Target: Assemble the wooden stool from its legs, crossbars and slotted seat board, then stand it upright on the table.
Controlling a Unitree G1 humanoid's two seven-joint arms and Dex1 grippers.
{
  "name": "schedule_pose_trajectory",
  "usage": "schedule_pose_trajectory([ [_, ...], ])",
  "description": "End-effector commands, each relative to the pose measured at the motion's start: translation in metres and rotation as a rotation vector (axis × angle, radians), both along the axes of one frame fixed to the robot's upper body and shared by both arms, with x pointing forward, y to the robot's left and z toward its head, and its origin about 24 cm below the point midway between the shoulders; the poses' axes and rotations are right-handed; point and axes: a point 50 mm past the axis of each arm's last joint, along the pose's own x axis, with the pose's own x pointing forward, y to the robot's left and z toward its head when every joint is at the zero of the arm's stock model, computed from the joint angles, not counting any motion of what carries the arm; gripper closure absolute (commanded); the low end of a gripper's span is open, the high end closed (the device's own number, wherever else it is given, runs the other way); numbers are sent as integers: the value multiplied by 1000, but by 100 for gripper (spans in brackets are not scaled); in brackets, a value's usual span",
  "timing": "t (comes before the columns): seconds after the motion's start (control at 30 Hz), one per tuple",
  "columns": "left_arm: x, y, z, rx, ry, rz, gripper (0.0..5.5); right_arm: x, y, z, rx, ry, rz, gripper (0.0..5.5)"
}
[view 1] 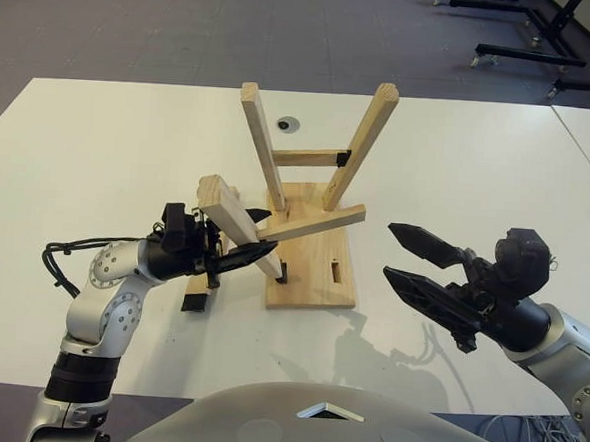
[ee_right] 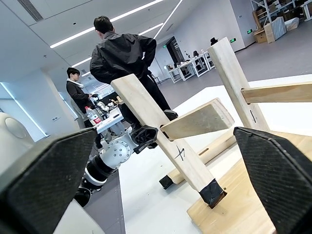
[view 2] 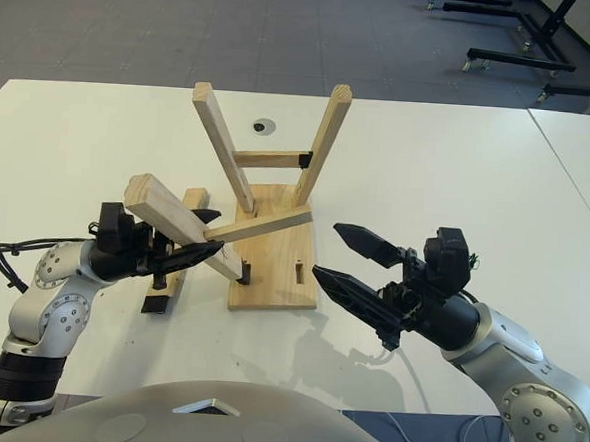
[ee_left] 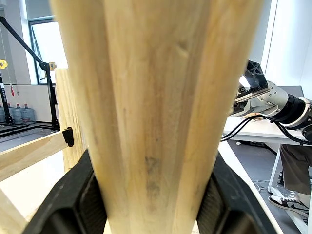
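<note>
The seat board (view 1: pixel 317 277) lies flat near the middle of the white counter (view 1: pixel 99 149), well clear of every edge, with wide bare surface to the left, to the right and on the far side. Two upright legs (view 1: pixel 365 135) rise from its far end, splayed apart and joined by a short crossbar (view 1: pixel 304 157). A third leg (view 1: pixel 224 207) leans steeply over the board's left edge, its black-capped foot down on the board by a slot. A second crossbar (view 1: pixel 320 221) runs from it toward the base of the right upright leg. A loose wooden piece (view 1: pixel 199 289) lies on the counter just left of the board, beneath the left arm.

The left tool (view 1: pixel 257 234) is clamped on the third leg partway up — its forearm comes in roughly level from the left, elbow bent over the near part of the counter. The right tool (view 1: pixel 391 251) hangs over bare counter just right of the board, touching nothing. Its fingers are spread wide, side by side, tips pointing at the board, and its forearm slants in from the near right.
</note>
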Motion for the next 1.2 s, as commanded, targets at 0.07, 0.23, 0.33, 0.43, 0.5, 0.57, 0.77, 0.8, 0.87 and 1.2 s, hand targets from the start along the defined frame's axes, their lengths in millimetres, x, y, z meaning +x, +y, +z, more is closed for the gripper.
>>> schedule_pose_trajectory([
  [0.07,4,-1,1,58,-39,-25,345,0,5,0,-16,1,20,35],
  [0.23,8,-3,1,66,-58,-26,345,0,7,-1,-17,2,30,35],
  [0.33,7,-4,-1,66,-53,-36,345,0,9,-2,-18,1,41,35],
  [0.43,6,-6,-1,48,-35,-43,345,1,9,-3,-18,-2,34,35],
  [0.5,4,-8,-1,40,-30,-52,345,1,10,-4,-19,1,30,35],
  [0.57,3,-9,-3,40,-26,-60,345,0,10,-5,-19,3,28,35],
  [0.77,3,-7,-1,48,-35,-67,345,-1,13,-8,-18,7,27,35],
  [0.8,4,-7,0,46,-39,-65,345,-1,13,-8,-17,7,27,35],
  [0.87,6,-6,2,42,-49,-61,345,-2,14,-9,-15,9,27,35],
  [1.2,6,-5,17,9,-75,-48,345,-3,20,-12,-2,9,26,35],
])
